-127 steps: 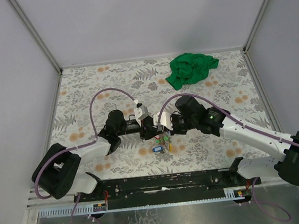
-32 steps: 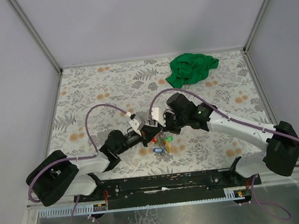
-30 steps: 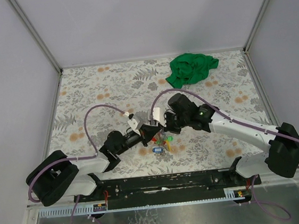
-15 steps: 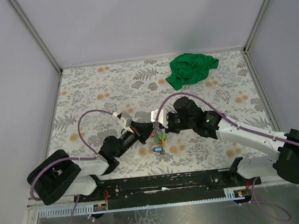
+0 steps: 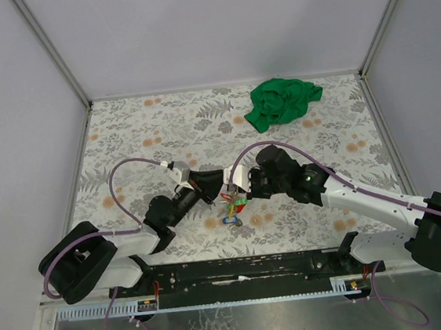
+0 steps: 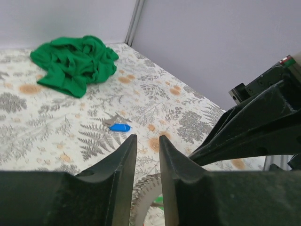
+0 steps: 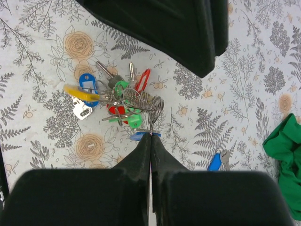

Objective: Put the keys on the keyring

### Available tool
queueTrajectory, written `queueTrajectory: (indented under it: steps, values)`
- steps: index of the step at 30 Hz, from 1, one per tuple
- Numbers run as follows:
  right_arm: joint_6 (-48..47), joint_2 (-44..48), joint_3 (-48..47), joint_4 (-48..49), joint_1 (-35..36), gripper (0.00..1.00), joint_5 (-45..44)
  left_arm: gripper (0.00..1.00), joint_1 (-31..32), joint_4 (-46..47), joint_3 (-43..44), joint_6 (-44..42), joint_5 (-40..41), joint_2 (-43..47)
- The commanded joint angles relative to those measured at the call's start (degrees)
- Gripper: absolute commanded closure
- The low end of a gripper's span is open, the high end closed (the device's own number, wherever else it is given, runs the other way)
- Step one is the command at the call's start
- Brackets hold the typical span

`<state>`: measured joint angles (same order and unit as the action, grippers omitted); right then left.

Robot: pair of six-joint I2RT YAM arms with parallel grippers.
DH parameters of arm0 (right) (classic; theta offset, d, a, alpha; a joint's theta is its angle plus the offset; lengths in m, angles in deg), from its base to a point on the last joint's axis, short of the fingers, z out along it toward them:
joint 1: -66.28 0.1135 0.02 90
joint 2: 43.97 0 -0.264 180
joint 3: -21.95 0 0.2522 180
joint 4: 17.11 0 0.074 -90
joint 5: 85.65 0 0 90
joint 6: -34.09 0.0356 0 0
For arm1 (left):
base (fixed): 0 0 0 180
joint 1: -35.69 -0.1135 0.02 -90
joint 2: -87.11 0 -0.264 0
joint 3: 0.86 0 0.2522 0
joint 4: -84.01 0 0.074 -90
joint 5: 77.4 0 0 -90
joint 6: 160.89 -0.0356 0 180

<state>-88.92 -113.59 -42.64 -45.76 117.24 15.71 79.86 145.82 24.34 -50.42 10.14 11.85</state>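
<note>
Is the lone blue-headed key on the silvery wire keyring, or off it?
Off: the blue-headed key lies alone on the table, apart from the silvery wire keyring.

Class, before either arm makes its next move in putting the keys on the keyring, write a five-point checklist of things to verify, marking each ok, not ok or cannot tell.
1. Hold on the ring: ok, the right gripper is shut on the keyring, with several keys bunched at it.
2. Free picker: ok, the left gripper is slightly open, with nothing between its fingers.
3. All keys threaded: not ok, a blue key lies alone, apart from the bunch.
4. Clutter: ok, the green cloth lies well away.
5. Which way the ring's split faces: cannot tell.
</note>
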Motion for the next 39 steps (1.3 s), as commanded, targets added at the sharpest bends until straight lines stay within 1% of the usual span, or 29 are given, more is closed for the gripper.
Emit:
queueTrajectory:
  steps: [1, 3, 6, 8, 12, 16, 20, 23, 26, 29, 31, 39]
  values:
    - [-2.9, 0.9, -5.3, -3.4, 0.6, 1.0, -2.0, 0.73, -2.5, -2.8, 2.6, -7.5, -8.2, 2.0]
    - [-3.6, 0.4, -5.7, -4.0, 0.6, 1.0, -1.7, 0.67, -4.7, -6.1, 3.5, -9.6, -14.3, 3.1]
    - [-4.3, -0.4, -6.3, -5.0, 0.6, 1.0, -1.2, 0.63, -6.5, -12.3, 5.5, -14.2, -22.7, 3.9]
    - [-4.9, -1.0, -6.9, -6.0, 0.6, 1.0, -0.6, 0.6, -7.0, -14.6, 6.2, -17.5, -26.7, 3.8]
    - [-5.9, -1.5, -8.2, -7.7, 0.6, 1.0, 0.2, 0.57, -8.3, -15.9, 6.8, -23.4, -33.7, 4.1]
    - [-6.7, -1.9, -9.2, -8.8, 0.6, 1.0, 1.0, 0.56, -9.0, -23.7, 10.1, -30.6, -40.4, 4.3]
    - [-7.3, -2.7, -10.0, -10.0, 0.7, 1.0, 1.8, 0.56, -9.3, -30.6, 13.9, -37.3, -44.5, 2.9]
    - [-7.5, -3.1, -10.7, -11.0, 0.7, 1.0, 2.0, 0.56, -9.7, -34.0, 16.9, -39.9, -47.1, 1.1]
    - [-7.5, -2.9, -10.8, -11.2, 0.7, 1.0, 2.0, 0.6, -10.0, -39.5, 20.1, -43.0, -49.9, -0.8]
    - [-7.5, -2.8, -10.8, -11.3, 0.7, 1.0, 1.9, 0.66, -10.5, -44.0, 21.9, -44.8, -53.2, -1.9]
    - [-7.5, -2.8, -10.9, -11.4, 0.7, 1.0, 2.1, 0.7, -10.6, -46.0, 22.5, -45.8, -54.1, -2.1]
    - [-7.6, -2.9, -11.5, -11.7, 0.8, 1.0, 2.4, 0.7, -10.7, -49.8, 24.6, -47.4, -56.6, -3.8]
